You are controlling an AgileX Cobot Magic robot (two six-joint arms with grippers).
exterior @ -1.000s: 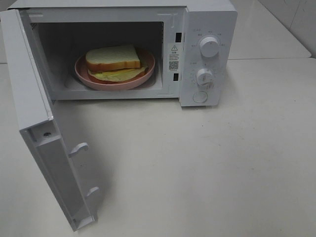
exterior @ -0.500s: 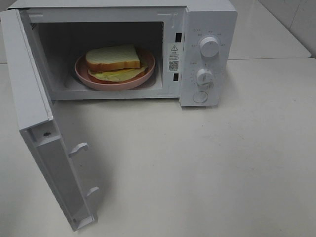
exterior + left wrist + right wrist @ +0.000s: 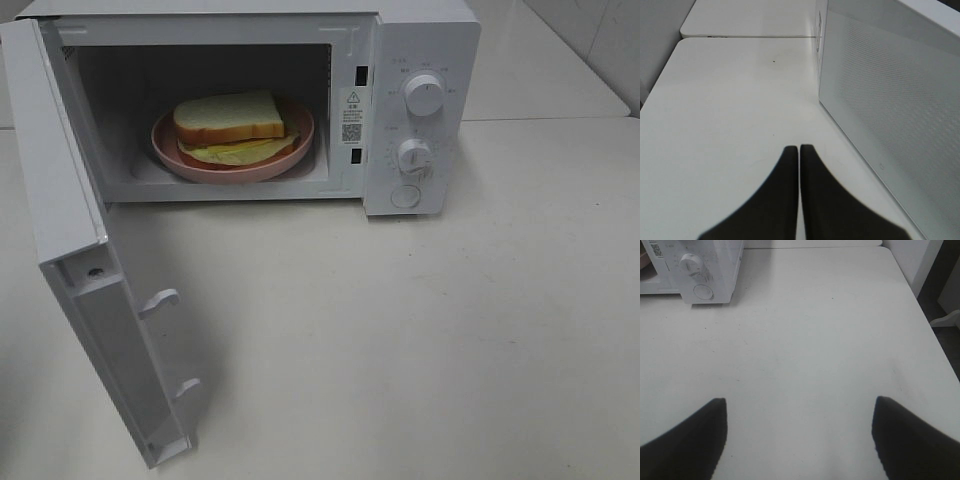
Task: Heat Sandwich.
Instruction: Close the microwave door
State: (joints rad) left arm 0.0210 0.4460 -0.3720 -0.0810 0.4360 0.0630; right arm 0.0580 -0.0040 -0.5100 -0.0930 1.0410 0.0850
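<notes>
Pale-bread sandwich with yellow-green filling (image 3: 230,125) inside open-doored white microwave (image 3: 420,40); left gripper (image 3: 799,148) pressed closed, empty; right gripper (image 3: 800,401) spread wide

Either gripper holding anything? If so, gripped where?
Nothing held: left gripper shut empty, right gripper open; the sandwich sits on its plate inside the microwave.

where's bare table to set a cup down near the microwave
Wide bare table in front and right of the microwave, bordered by its open door. Crowded inside: the pink plate with the sandwich fills most of the cavity floor.
</notes>
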